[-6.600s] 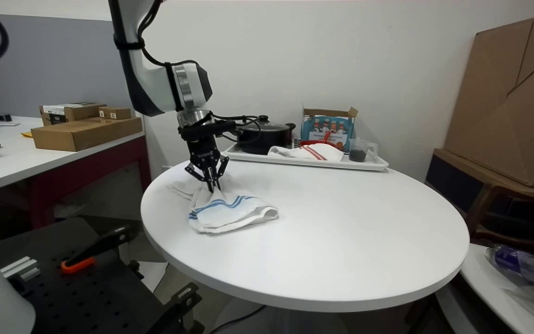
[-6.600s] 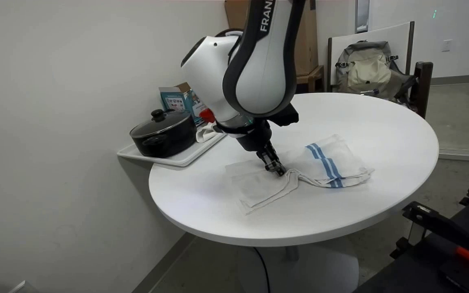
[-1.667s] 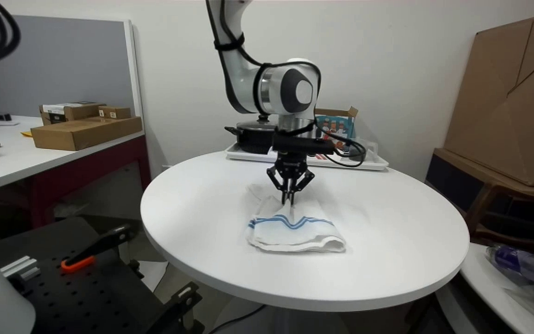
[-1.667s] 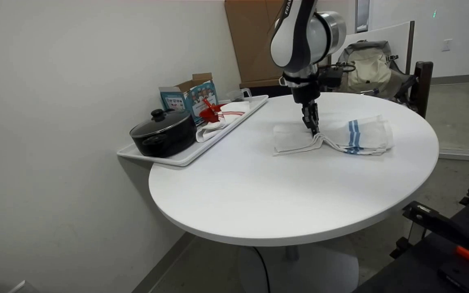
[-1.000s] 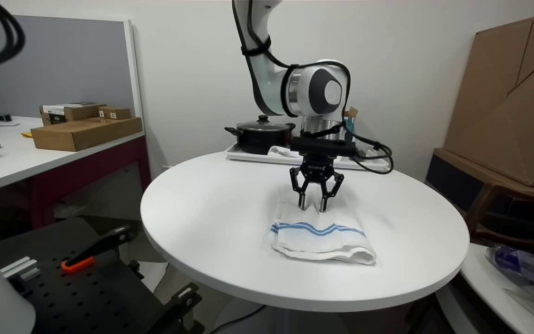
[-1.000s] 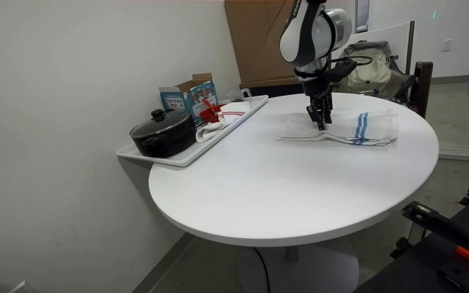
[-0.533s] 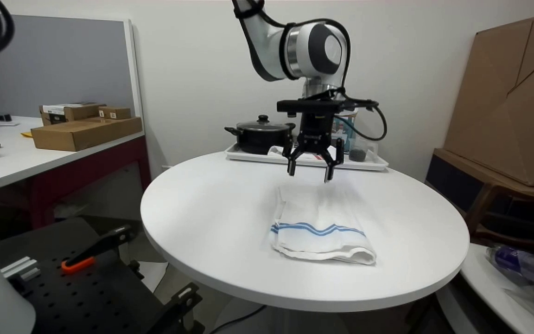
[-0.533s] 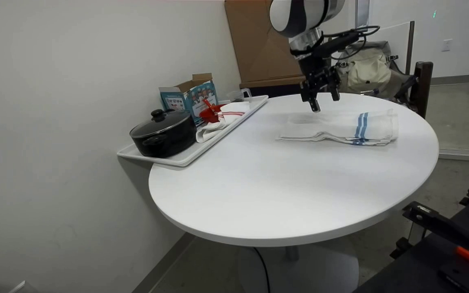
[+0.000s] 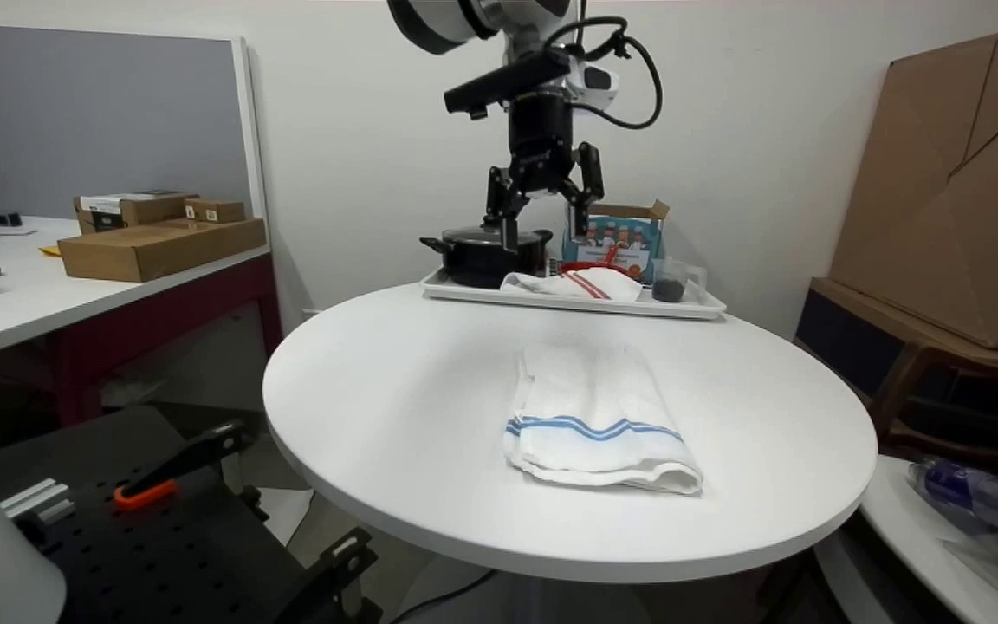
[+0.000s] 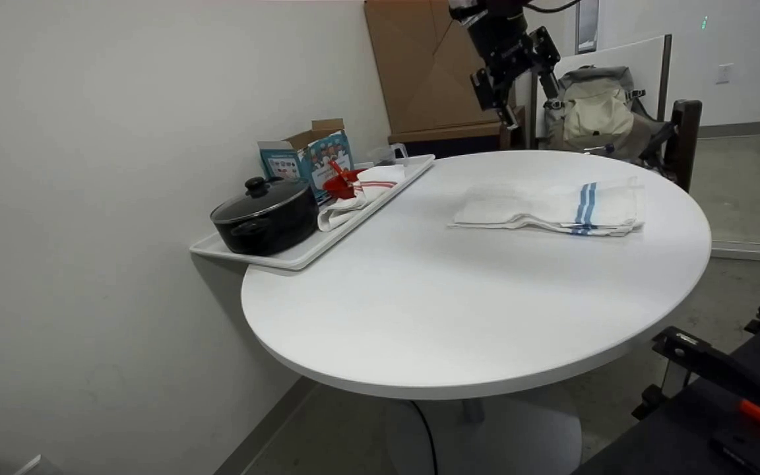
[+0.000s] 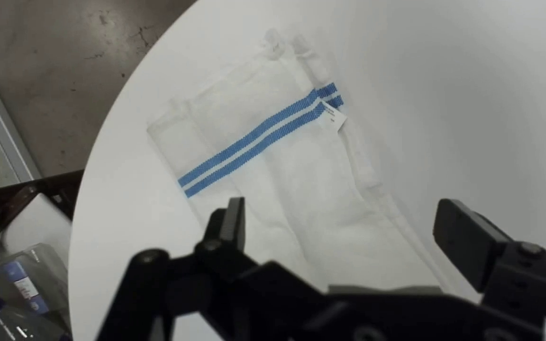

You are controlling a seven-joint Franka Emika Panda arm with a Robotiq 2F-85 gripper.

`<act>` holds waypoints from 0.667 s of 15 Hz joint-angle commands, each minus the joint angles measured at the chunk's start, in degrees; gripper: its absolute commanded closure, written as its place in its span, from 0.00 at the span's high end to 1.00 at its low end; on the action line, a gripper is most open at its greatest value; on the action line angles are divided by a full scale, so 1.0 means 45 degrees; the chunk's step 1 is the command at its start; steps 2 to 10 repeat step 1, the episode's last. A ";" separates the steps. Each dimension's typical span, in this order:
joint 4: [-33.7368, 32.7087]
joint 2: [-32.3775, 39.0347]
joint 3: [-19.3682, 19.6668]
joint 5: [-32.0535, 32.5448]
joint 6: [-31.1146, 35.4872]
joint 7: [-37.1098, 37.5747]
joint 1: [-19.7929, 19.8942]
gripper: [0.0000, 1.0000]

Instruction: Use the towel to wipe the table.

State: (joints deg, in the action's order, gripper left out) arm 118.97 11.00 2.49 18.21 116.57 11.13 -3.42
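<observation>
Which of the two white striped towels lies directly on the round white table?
The blue-striped white cloth towel; the red-striped white cloth towel lies on the rectangular white tray.

Looks like lab: robot arm (image 9: 541, 19), perforated black plate (image 9: 157, 529), labelled desk (image 9: 22, 303), cardboard boxes (image 9: 161, 251), grey partition (image 9: 118, 121).

1. A lidded black pot (image 10: 264, 221) sits on a white tray (image 10: 301, 256) — near an open-topped teal box (image 10: 314, 158).
2. A backpack (image 10: 594, 112) stands in the background.
3. Cardboard boxes (image 9: 165, 251) lie on a desk (image 9: 22, 299).
</observation>
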 commanded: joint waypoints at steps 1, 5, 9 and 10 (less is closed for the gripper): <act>0.0258 -0.0304 -0.0162 0.0095 -0.0046 0.0174 0.0030 1.00; 0.0258 -0.0304 -0.0162 0.0095 -0.0046 0.0174 0.0030 1.00; 0.0258 -0.0304 -0.0162 0.0095 -0.0046 0.0174 0.0030 1.00; 0.0258 -0.0304 -0.0162 0.0095 -0.0046 0.0174 0.0030 1.00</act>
